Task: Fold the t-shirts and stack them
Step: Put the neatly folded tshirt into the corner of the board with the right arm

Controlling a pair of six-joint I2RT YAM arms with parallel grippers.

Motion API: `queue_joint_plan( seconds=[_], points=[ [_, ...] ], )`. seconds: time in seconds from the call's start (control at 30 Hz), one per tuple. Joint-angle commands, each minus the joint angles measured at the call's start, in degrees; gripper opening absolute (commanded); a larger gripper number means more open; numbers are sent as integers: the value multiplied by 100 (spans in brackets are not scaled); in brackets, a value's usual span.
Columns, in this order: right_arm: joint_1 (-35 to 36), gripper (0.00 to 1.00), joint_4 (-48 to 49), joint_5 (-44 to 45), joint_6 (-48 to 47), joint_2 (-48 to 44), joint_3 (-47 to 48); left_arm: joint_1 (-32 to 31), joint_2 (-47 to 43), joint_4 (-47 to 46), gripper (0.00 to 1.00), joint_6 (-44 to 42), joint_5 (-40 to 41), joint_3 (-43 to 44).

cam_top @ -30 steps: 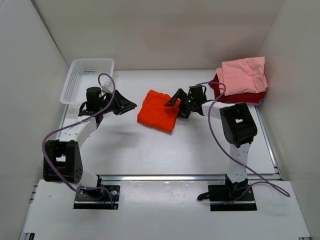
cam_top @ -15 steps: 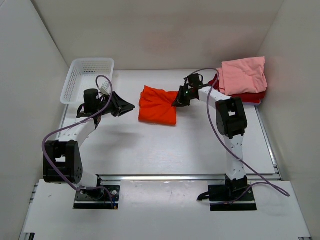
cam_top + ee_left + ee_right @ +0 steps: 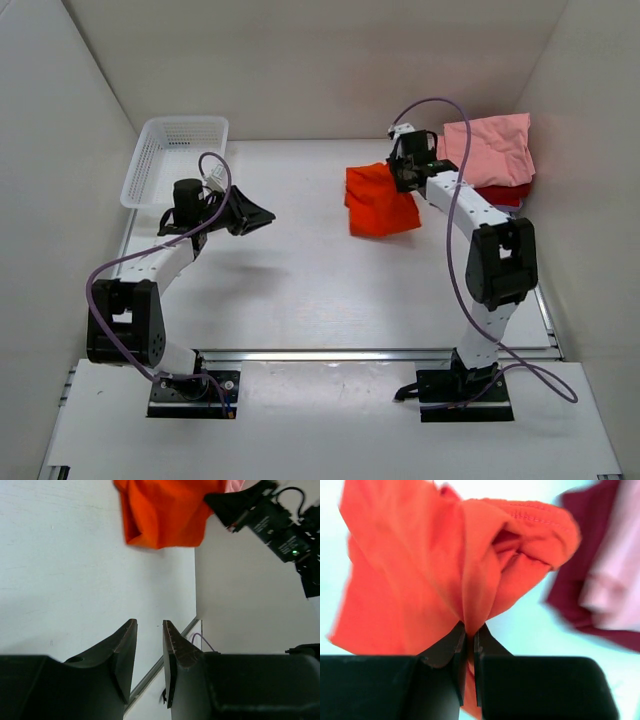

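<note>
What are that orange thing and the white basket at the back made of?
The orange t-shirt looks like soft, matte knit cloth, probably cotton: it bunches into folds where the right tool pinches it, and shows a stitched hem. The basket looks like stiff white moulded plastic, with a regular mesh of holes in its walls.

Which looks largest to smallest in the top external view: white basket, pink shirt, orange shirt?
1. white basket
2. pink shirt
3. orange shirt, which is bunched up, so it shows less cloth.
</note>
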State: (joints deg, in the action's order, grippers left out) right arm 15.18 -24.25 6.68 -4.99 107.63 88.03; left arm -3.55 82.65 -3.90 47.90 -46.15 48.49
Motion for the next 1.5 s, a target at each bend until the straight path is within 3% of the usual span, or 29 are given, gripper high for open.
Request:
queue_joint_plan(
  seconds=[0.0, 0.17, 0.5, 0.67, 0.87, 1.23, 1.47],
  points=[
    [-278, 0, 790, 799, -949, -497, 82, -40, 49, -58, 38, -53, -96, 187],
    [-760, 0, 1133, 731, -1180, -805, 267, -85, 155, -58, 38, -70, -61, 196],
    [-2229, 0, 966, -96, -1057, 248, 1848, -102, 322, 100, 38, -272, 45, 240],
    [-2643, 0, 492, -474, -662, 1345, 3358, -137, 506, 118, 37, -334, 124, 284],
    [-3021, 0, -501, -133, -196, 2947, 5742, -172, 620, 187, 38, -378, 212, 257],
    [-3021, 0, -836, 1580, 306, 2913, 5076, -392, 1016, 162, 39, -369, 352, 539],
    [-2872, 0, -433, 2434, 437, 2351, 4242, -445, 999, 153, 39, -316, 353, 477]
  ],
)
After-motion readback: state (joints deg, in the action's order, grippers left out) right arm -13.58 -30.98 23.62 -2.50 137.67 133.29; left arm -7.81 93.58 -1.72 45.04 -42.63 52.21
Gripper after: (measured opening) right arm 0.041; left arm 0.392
